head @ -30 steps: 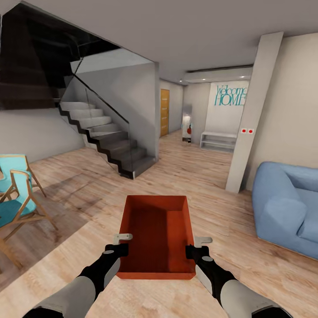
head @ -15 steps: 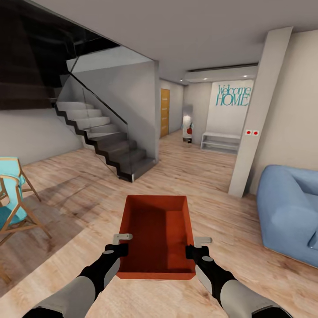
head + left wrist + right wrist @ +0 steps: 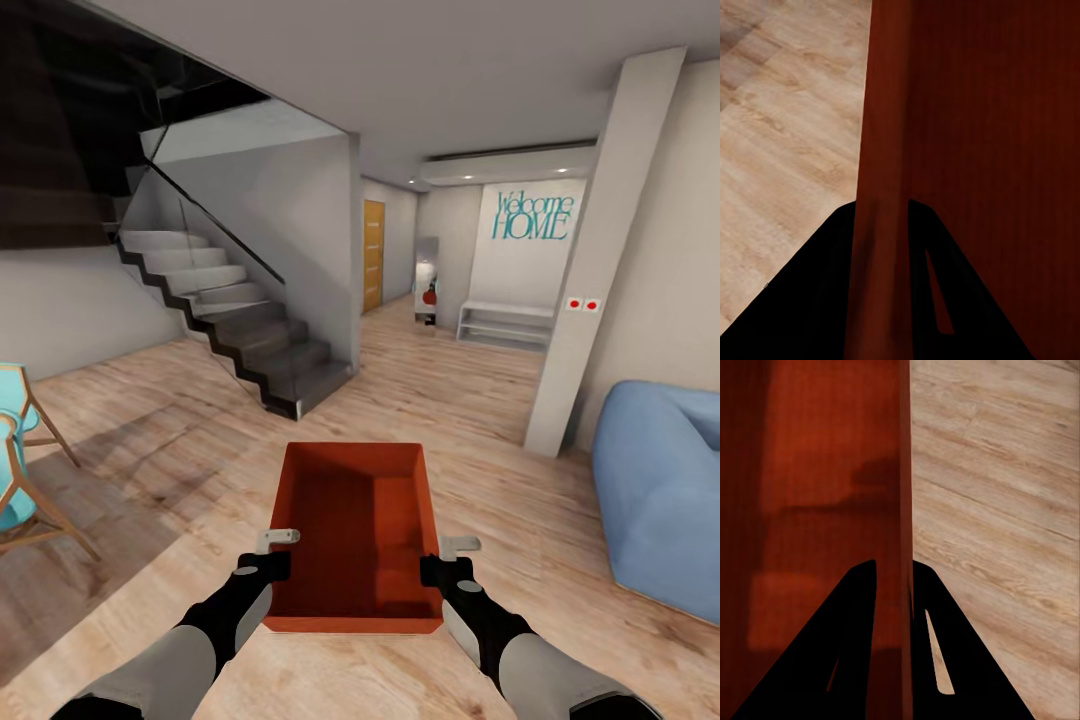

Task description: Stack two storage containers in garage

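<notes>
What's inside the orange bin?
The storage container looks empty: bare floor and inner walls. Both grippers, left and right, clamp its side walls. Its underside is hidden.

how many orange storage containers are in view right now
1. The storage container is held up in front of the robot, its left wall pinched by the left gripper and its right wall by the right gripper. The second one may be elsewhere.

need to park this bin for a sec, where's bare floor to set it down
Bare planks lie ahead of the storage container, between the staircase and the pillar. The right is crowded by the blue sofa, the left by the turquoise chair.
</notes>
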